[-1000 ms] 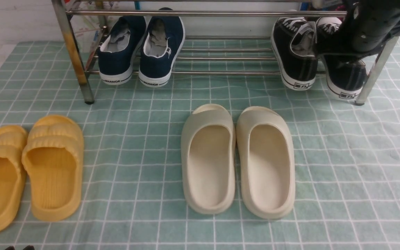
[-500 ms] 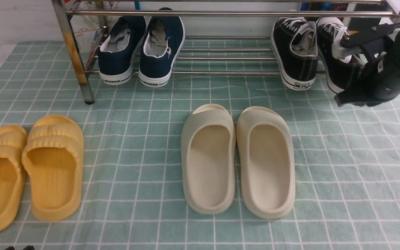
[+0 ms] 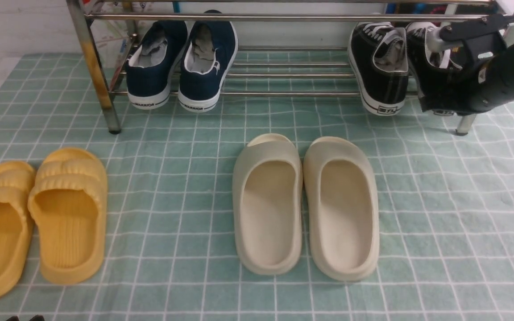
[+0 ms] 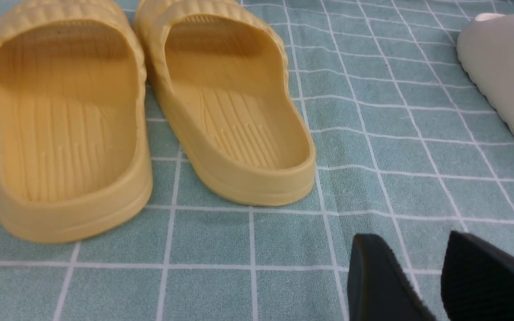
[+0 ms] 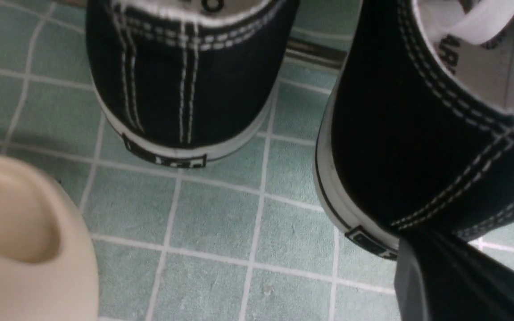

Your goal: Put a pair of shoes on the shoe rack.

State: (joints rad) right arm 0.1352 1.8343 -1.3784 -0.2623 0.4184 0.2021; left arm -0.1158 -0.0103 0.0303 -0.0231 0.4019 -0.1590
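One black sneaker [image 3: 419,62] has its heel hidden behind the clenched right gripper [image 3: 431,104].

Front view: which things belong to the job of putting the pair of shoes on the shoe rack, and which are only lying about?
Job in hand:
- black canvas sneakers
- chrome shoe rack

Lying about:
- navy WARRIOR sneakers
- cream slides
- yellow slides
- green checked cloth
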